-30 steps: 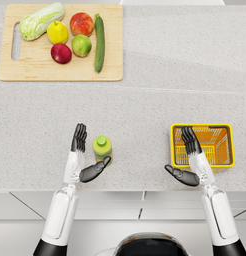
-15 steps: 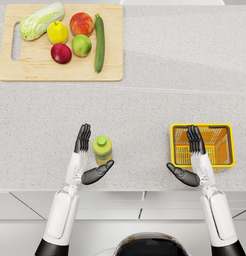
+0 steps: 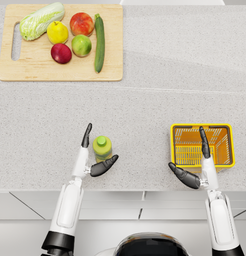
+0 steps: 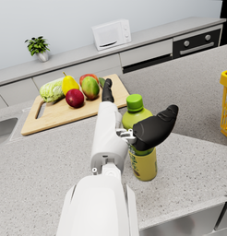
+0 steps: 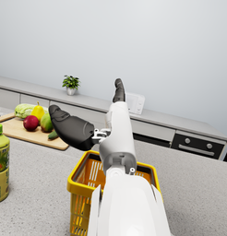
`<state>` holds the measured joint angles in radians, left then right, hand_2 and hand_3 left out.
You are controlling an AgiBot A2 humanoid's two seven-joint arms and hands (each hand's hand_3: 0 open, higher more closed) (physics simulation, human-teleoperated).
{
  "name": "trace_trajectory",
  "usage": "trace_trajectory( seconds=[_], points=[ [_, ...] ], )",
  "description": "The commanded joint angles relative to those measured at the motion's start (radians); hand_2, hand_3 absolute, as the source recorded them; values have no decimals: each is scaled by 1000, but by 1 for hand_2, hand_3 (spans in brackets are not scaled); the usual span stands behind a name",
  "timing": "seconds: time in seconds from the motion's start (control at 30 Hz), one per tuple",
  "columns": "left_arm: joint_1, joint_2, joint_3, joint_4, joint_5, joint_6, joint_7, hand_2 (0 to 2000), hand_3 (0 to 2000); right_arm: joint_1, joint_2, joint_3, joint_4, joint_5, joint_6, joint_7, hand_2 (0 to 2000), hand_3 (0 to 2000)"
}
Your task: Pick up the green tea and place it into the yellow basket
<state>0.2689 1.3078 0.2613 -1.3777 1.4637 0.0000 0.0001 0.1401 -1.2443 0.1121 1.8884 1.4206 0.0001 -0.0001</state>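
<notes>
The green tea bottle stands upright on the counter, green cap up. My left hand is open around it, straight fingers on its left and the thumb curving under its near side. In the left wrist view the thumb crosses in front of the bottle; I cannot tell if it touches. The yellow basket sits to the right near the counter's front edge. My right hand is open at the basket's near wall, fingers reaching over it, holding nothing. The right wrist view shows that hand, the basket and the bottle.
A wooden cutting board lies at the far left with a cabbage, a yellow fruit, apples and a cucumber. The counter's front edge runs just behind both wrists. A microwave and potted plant stand on the back counter.
My left hand has slid right, closer to the bottle, with the thumb now under it. My right hand has shifted right along the basket's front. Bottle and basket have not moved.
</notes>
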Motion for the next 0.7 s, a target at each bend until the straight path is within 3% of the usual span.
trace_trajectory(
  seconds=[0.03, 0.5, 0.53, 0.57, 0.63, 0.7],
  points=[
    [56, 26, 6, 186, 2, 0, 0, 0, 0, 7, -5, -7, 24, 1, 0, 0, 0, 0],
    [248, 135, 63, 577, 5, -9, 0, 0, 0, 44, -54, 59, -31, 4, 0, 0, 0, 0],
    [248, 137, 56, 583, 5, -9, 0, 1361, 327, 48, -58, 53, -34, 4, 0, 0, 0, 0],
    [247, 140, 57, 577, 4, -40, -2, 2000, 653, 47, -59, 54, -27, 4, 0, 0, 0, 0],
    [222, 132, 57, 520, 4, -81, -1, 2000, 1307, 53, -66, 56, -38, 4, 0, 0, 0, 0],
    [177, 120, 39, 349, 6, -55, -1, 2000, 1960, 56, -72, 70, -46, 4, 0, 0, 0, 0]
  ],
)
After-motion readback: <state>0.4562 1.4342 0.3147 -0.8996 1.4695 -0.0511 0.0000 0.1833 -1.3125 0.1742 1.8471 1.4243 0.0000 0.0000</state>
